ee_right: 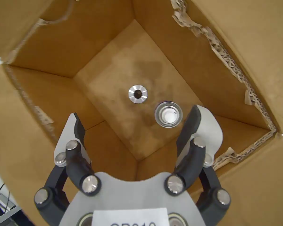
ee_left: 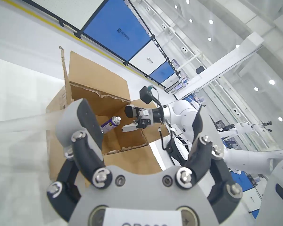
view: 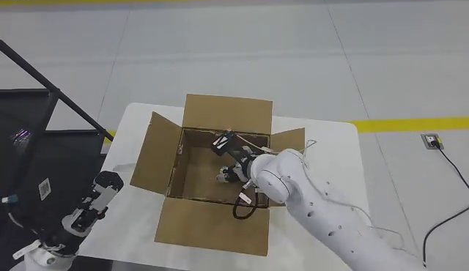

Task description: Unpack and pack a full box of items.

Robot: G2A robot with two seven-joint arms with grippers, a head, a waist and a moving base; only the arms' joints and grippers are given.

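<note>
White table (view: 322, 135), open box (view: 227, 113) with a can and a small silver metal part inside, right claw (ee_right: 135, 115) spread wide above them, left claw (ee_left: 140, 112) spread off aside; come down off-centre and it'll probably knock the can over.

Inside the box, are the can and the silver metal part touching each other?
Apart. The right wrist view looks down on the white-nozzle can and the silver metal part with a hole in its middle, with a strip of bare floor of the box showing between them.
</note>
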